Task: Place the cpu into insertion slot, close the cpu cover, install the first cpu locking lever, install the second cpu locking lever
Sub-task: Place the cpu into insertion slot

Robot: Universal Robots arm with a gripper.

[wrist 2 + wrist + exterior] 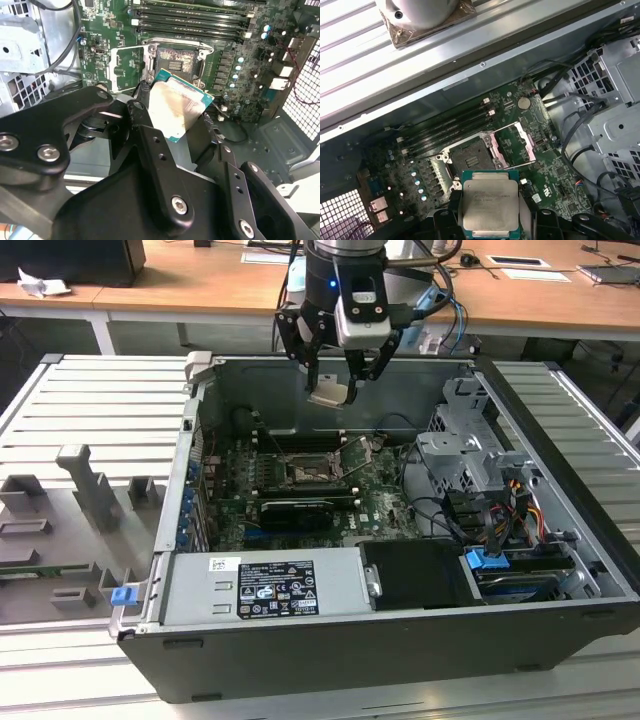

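My gripper (331,380) hangs above the open computer case, shut on the cpu (328,393), a flat silver-beige square chip held by two opposite edges. In both wrist views the cpu (179,106) (489,204) sits between the black fingers (143,102), above the board and apart from it. Below it lies the insertion slot (304,475) (175,62) (469,155), a dark square socket with nothing in it. The cpu cover (127,67) (513,144), a silvery frame, stands swung open beside the slot.
Long black memory slots (192,20) (445,131) run beside the socket. A metal drive cage (468,455) and cables (500,510) fill the case at the exterior view's right; the power supply (265,587) lies at the front. Grey fixtures (90,490) sit outside the case on the left.
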